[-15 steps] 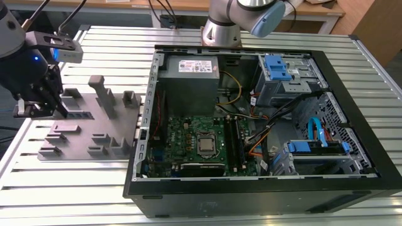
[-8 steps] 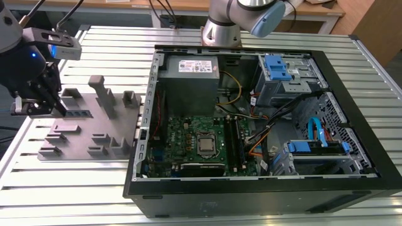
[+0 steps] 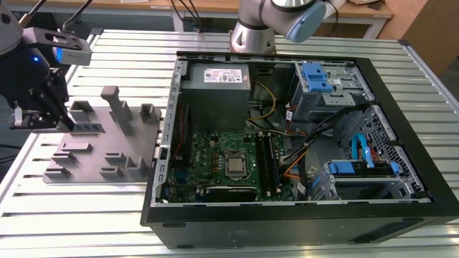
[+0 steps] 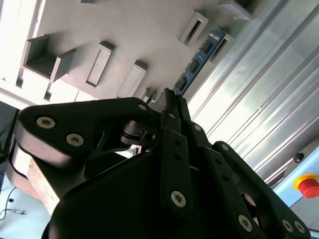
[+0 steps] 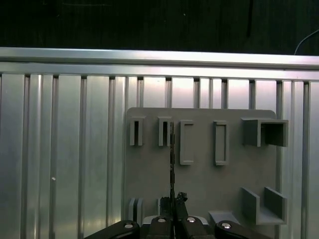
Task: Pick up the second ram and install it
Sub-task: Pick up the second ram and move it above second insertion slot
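— Black fingers, and you had them pressed thin on one end of the second ram (image 4: pixel 202 54): your gripper (image 4: pixel 169 99) was pinching that stick.

— And where did the stick lie?

— On edge, running straight out from your fingertips over the grey fixture block (image 5: pixel 199 179), alongside its row of narrow slots (image 5: pixel 135 132). Whether the far end sat in the block or hung just clear of it, I couldn't tell.

— So how far along were you?

— Early, by my reading. You had the grasp; the carry and the seating were both left to do. In the exterior view you were out at that view's left, over the block on the slatted metal table (image 3: pixel 72 207), well apart from the green motherboard (image 3: pixel 215 156) inside the open computer case (image 3: pixel 287 217).

— What about the board's memory slots (image 3: pixel 269 161)?

— Too dark for me to say what sat in them, so I wouldn't call anything installed there from these views.
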